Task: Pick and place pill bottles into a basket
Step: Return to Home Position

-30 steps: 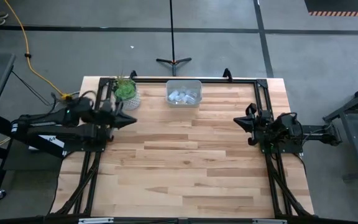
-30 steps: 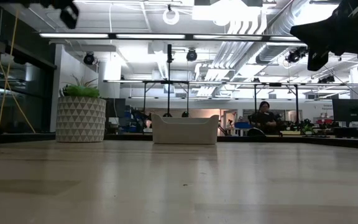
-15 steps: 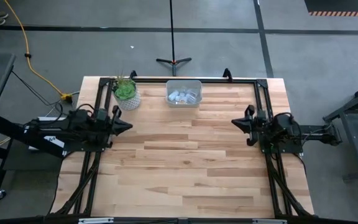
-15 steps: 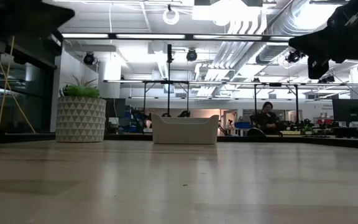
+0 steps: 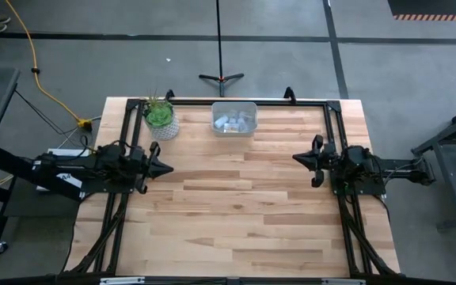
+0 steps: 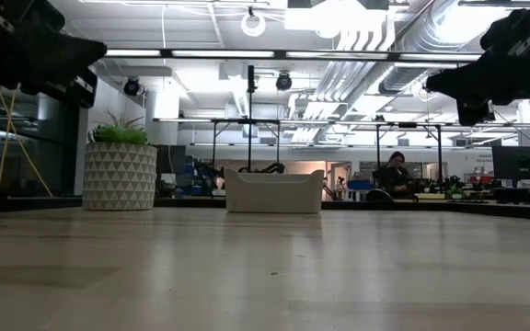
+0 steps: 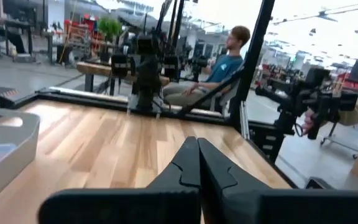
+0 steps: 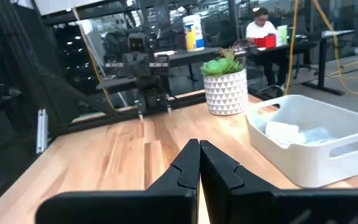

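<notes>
Near stretch of table (image 5: pixel 236 229) bare, no bottle loose on it. Midway, at the left edge, left gripper (image 5: pixel 165 168) pinched fully closed on nothing; opposite, at the right edge, right gripper (image 5: pixel 298 158) likewise closed and empty. Looks like the homing step, so next calls only for folding both arms to rest. At the far edge, basket (image 5: pixel 234 104) with the pill bottles (image 5: pixel 232 123) inside, plant pot (image 5: pixel 162 125) to its left. Hard to count the bottles — heaped, pale on pale.
</notes>
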Controlling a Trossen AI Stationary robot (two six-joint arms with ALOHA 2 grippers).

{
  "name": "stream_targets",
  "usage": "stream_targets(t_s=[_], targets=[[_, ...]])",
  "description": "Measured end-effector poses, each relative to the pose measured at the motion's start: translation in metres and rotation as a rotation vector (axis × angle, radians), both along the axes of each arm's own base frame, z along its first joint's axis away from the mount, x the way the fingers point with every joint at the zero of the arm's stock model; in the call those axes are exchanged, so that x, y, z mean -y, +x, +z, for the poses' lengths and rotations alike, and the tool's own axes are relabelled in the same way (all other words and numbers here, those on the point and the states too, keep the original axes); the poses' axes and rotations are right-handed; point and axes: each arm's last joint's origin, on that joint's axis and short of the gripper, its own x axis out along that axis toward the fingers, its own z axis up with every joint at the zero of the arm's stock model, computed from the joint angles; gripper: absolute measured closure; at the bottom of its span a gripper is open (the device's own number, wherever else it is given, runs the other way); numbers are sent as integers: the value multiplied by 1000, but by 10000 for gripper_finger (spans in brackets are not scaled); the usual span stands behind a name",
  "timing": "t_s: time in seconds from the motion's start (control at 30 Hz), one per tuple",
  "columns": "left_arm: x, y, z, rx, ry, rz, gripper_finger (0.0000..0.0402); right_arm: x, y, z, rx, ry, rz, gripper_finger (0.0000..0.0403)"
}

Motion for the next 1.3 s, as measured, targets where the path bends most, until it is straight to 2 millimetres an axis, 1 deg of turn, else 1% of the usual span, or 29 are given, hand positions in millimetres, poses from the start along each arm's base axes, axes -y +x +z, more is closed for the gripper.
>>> stream_targets(t_s=[0.03, 0.17, 0.3, 0.37, 0.43, 0.57, 0.67, 0.7, 0.77, 0.93, 1.03, 1.17, 1.3], targets=[[0, 0, 0, -1, 1, 0, 380, 0, 0, 0, -1, -7, 7, 402], [0, -1, 3, 41, 32, 12, 378, 0, 0, 0, -7, -46, 7, 401], [-1, 0, 3, 38, 97, 60, 346, -1, 0, 0, -9, -48, 48, 402], [-1, 0, 3, 39, 104, 61, 340, -2, 0, -1, -12, -55, 72, 401], [-1, 0, 2, 37, 107, 61, 347, -2, 0, -1, -17, -89, 81, 402], [-1, 0, 1, 22, 100, 59, 376, -2, 0, -1, -19, -116, 56, 400], [-1, 0, 1, 20, 100, 60, 379, -2, 0, -1, -18, -104, 50, 397], [-1, 0, 1, 20, 100, 60, 374, -2, 0, -1, -18, -104, 50, 397], [-1, 0, 1, 21, 100, 60, 353, -2, 0, -1, -18, -104, 55, 397], [-1, 0, 1, 21, 100, 60, 273, -2, 0, -1, -17, -102, 65, 402], [-1, 0, 1, 21, 100, 60, 240, -2, 0, -1, -18, -102, 66, 402], [-1, 0, 0, 20, 100, 61, 213, -2, 0, -1, -18, -102, 66, 402], [-1, 0, 0, 20, 100, 61, 201, -2, 0, -1, -18, -102, 66, 401]])
